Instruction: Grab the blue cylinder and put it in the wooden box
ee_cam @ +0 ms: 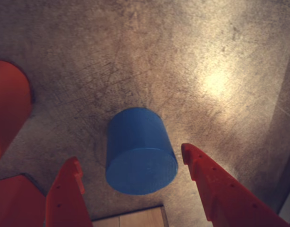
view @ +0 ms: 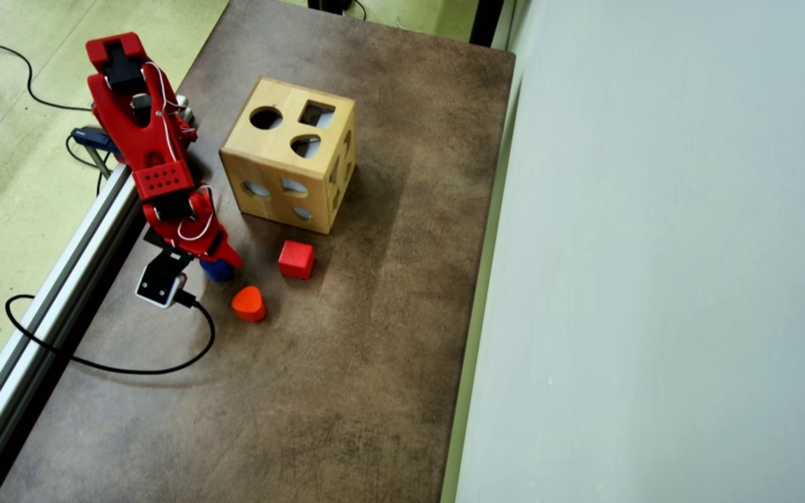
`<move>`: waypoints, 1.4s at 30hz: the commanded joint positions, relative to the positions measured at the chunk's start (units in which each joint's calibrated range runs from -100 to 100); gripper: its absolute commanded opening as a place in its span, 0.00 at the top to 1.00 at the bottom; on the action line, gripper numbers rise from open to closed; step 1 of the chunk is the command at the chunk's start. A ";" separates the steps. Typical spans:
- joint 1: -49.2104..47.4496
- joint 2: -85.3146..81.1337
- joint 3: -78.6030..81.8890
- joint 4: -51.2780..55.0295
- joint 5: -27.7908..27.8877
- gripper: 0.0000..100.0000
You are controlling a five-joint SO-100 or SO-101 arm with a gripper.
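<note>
A short blue cylinder [ee_cam: 141, 152] stands upright on its flat end on the brown worktop [view: 346, 363], partly hidden in the overhead view. Well apart, the pale wooden box [view: 289, 155], a cube with cut-out shape holes, sits upright.

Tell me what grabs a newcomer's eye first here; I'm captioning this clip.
The red arm's open end effector straddling the blue cylinder, seen close in the wrist view. Overhead, the wooden box with shaped holes dominates the brown table, with a red cube nearby.
</note>
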 commanded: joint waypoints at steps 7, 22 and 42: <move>-0.75 -2.81 -0.37 -0.65 0.20 0.76; -0.83 -3.91 -0.28 0.47 0.15 0.98; -4.47 -58.26 -0.28 14.30 -3.76 0.98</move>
